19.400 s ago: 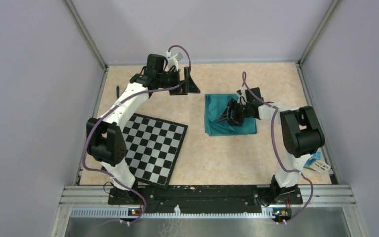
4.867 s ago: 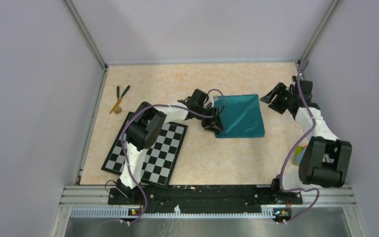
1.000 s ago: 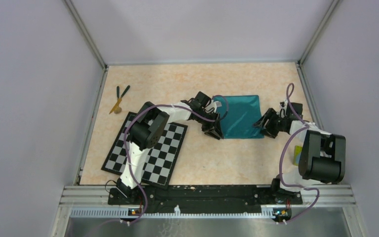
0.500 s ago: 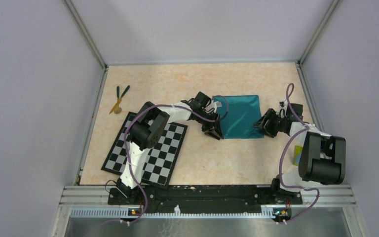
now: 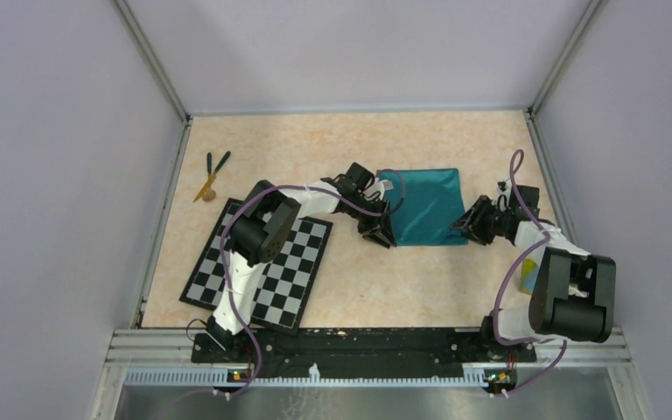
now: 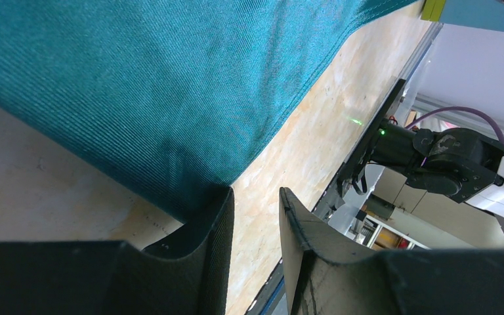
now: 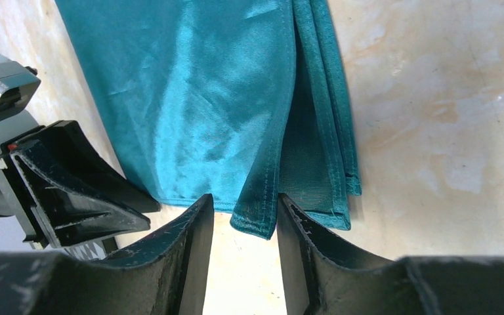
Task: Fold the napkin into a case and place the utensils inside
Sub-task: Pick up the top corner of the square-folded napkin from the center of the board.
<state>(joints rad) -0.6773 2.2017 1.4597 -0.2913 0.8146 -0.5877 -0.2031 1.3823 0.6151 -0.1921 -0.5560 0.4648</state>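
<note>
The teal-green napkin [image 5: 424, 203] lies folded in layers on the table's middle right. My left gripper [image 5: 385, 232] rests low at its near left corner. In the left wrist view the jaws [image 6: 256, 191] stand apart with bare table between them, and the cloth [image 6: 138, 79] ends at the left finger's tip. My right gripper [image 5: 471, 226] is at the near right corner. Its jaws [image 7: 244, 197] stand around the top layer's lifted corner [image 7: 256, 220], which touches the right finger and stays clear of the left one. The utensils [image 5: 213, 175], two with dark green handles and tan heads, lie at the far left.
A black-and-white checkerboard [image 5: 262, 262] lies near left, under the left arm. Blue-and-yellow toy blocks [image 5: 529, 276] sit by the right arm's elbow. Grey walls enclose three sides, and a metal rail [image 5: 359, 346] runs along the near edge.
The right jaws have narrowed around the napkin's near right corner, and that arm has shifted well to the right. The left arm has come down to the napkin, which has moved a little to the right.
</note>
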